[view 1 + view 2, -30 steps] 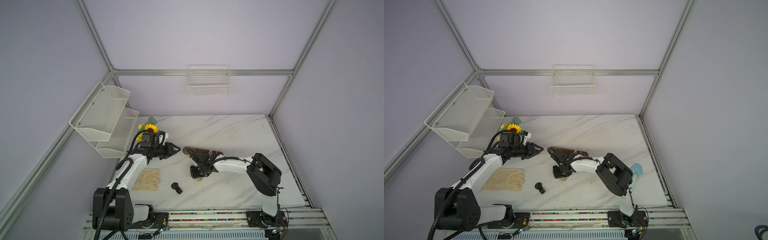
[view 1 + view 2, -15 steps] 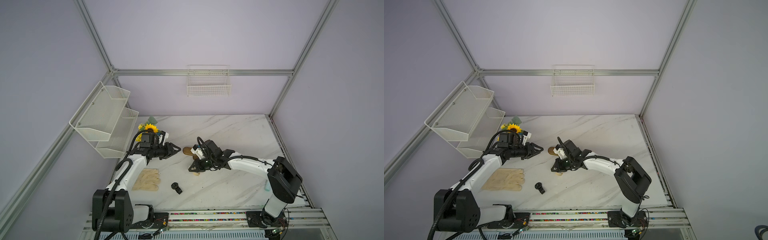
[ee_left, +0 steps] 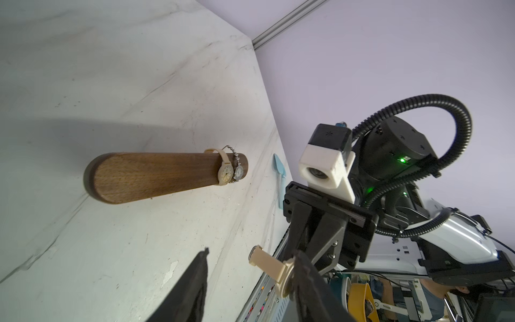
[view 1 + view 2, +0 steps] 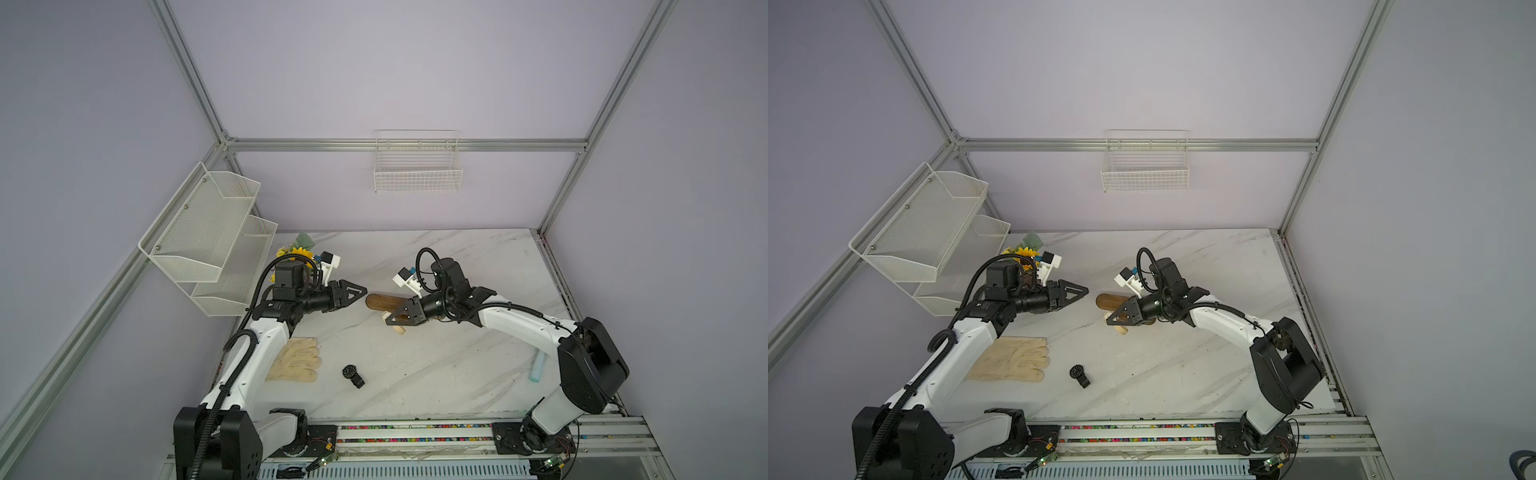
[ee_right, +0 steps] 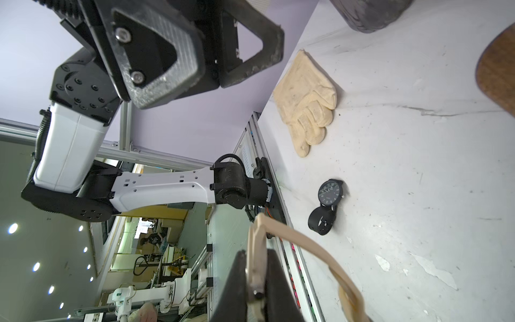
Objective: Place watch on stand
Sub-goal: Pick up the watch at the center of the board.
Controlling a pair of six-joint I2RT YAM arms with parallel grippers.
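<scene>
In both top views the marble table point(image 4: 457, 374) carries the stand point(image 4: 381, 301) at mid-depth, a brown bar lying left to right between the two arms. The left gripper point(image 4: 362, 289) hangs just left of the bar's left end, apart from it. The right gripper point(image 4: 390, 322) reaches in from the right and hides the bar's right part and near side. A pale bit of the tan watch point(image 4: 400, 330) shows under its tip. Nearer and further left lie a black watch point(image 4: 352, 375) and a cream glove point(image 4: 297, 363), both well apart from the stand. A sunflower point(image 4: 297, 252) sits far left behind the left arm and a pale blue utensil point(image 4: 537, 368) lies at the right edge. A mesh shelf point(image 4: 208, 237) hangs on the left wall, a wire basket point(image 4: 417, 174) on the far wall.

In the left wrist view the bar's right end wears a cream-faced watch point(image 3: 225, 173) and a silver bracelet watch point(image 3: 238, 172) side by side; the rest of the bar is bare. The left gripper's fingers point(image 3: 192, 290) stand apart, holding nothing. The tan watch juts from the right gripper's tip, off the bar, on its near side.

In the right wrist view the right gripper's fingers are pressed together on the tan watch's strap, whose loop curls toward the table. The stand's rounded left end shows at the frame's edge.
</scene>
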